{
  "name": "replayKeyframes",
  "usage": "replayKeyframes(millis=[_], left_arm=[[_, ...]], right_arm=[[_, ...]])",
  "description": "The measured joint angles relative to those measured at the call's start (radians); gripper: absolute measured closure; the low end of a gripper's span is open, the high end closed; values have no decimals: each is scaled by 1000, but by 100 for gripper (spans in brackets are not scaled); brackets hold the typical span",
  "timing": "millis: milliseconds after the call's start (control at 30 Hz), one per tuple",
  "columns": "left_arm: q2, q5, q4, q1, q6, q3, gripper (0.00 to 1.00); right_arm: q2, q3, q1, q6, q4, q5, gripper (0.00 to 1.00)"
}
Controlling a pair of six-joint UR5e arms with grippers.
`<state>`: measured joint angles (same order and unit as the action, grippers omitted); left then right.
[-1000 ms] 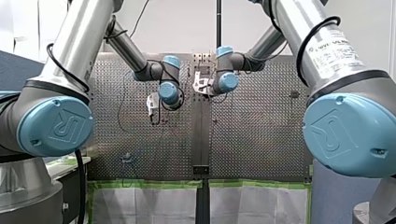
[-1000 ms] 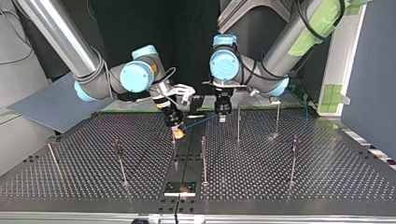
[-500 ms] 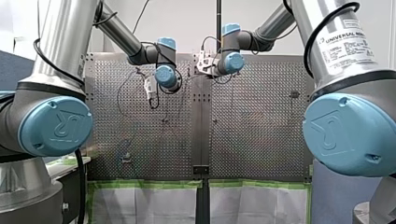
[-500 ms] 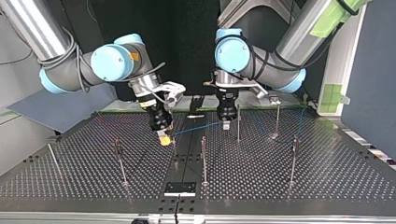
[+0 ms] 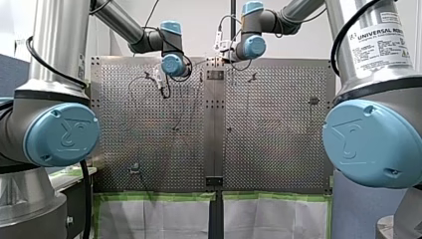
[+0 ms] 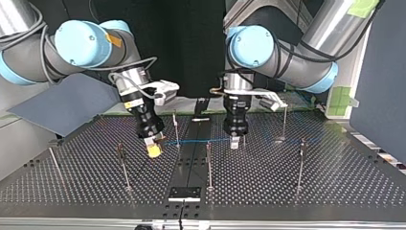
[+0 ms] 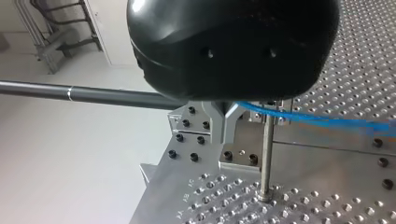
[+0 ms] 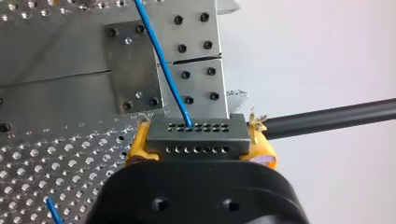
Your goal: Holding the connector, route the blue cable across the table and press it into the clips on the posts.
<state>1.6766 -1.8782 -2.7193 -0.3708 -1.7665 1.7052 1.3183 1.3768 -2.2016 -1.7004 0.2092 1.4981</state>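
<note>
Presently my right claw (image 8: 200, 147) grips the one connector (image 8: 197, 133), my left claw (image 7: 225, 123) pinches the one blue cable (image 7: 322, 122).

Left claw (image 7: 227, 123) fingertips mostly behind its black housing (image 7: 233, 46); blue cable (image 7: 327, 122) blurred edgeward; connector (image 8: 196, 135) base hidden by right claw (image 8: 200, 147).

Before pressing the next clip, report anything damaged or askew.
The yellow pads of my right hand look frayed at their edges beside the connector. The blue cable runs clean; nothing else stands out.

Scattered posts (image 6: 208, 163) (blue cable (image 6: 201, 141) midair) on table (image 6: 287, 189)
</note>
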Motion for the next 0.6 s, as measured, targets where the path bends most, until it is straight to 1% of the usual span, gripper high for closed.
replayKeyframes(millis=[67, 133, 267, 400, 600], left_arm=[[17, 23, -5, 2, -5, -7, 100], [35, 36, -9, 3, -6, -10, 100], [72, 45, -6, 4, -7, -13, 100], [86, 49, 12, 10, -10, -16, 100], [89, 57, 42, 23, -13, -24, 100]], right_arm=[[-7, 0, 2, -3, 0, -6, 100], [-21, 0, 3, -3, 0, -9, 100], [-49, 0, 5, -2, 1, -11, 100], [-64, 0, 10, -4, 3, -15, 100], [-85, 0, 23, -6, 9, -32, 100]])
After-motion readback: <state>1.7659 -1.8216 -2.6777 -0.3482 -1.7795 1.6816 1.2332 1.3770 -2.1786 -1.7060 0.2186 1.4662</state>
